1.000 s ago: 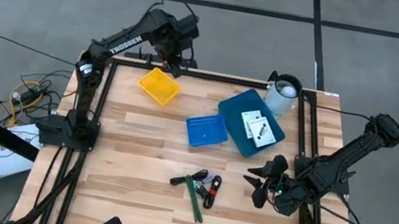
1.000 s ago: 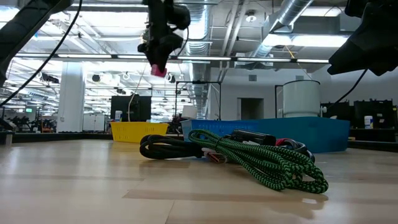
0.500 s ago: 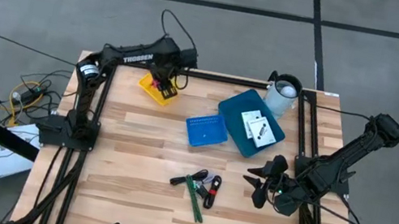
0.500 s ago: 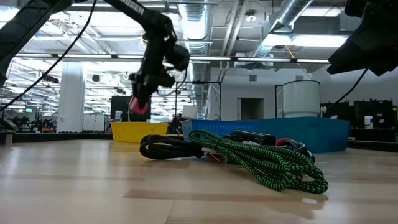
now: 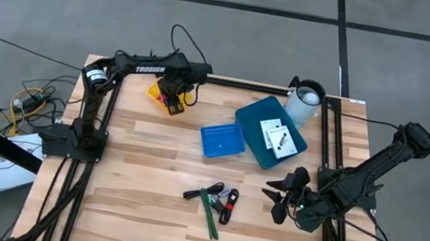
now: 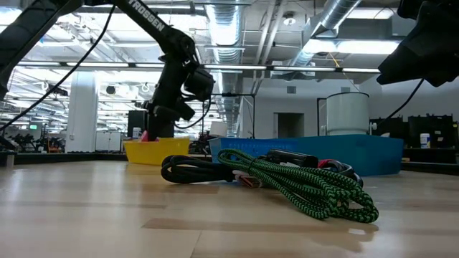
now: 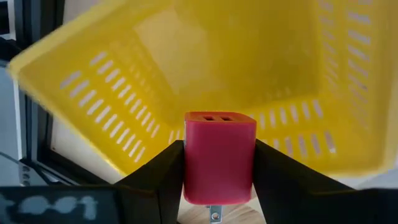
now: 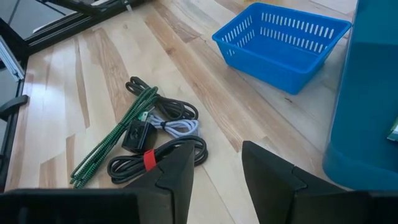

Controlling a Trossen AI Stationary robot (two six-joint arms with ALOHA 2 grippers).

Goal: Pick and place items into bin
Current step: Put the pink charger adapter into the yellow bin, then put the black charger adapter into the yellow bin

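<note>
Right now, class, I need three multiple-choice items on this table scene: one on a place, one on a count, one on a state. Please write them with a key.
1. Where is the left hand?
A. over the yellow basket
B. over the blue tray
C. beside the cord bundle

2. How many blue containers stand on the table?
A. one
B. two
C. four

3. What state is the left hand in?
A. open and empty
B. shut on a red charger block
C. shut on a cord

Key: 1 A, the high view shows it at the basket; 2 B, a small blue basket and the larger tray; 3 B, the left wrist view shows the block clamped between both fingers.
</note>
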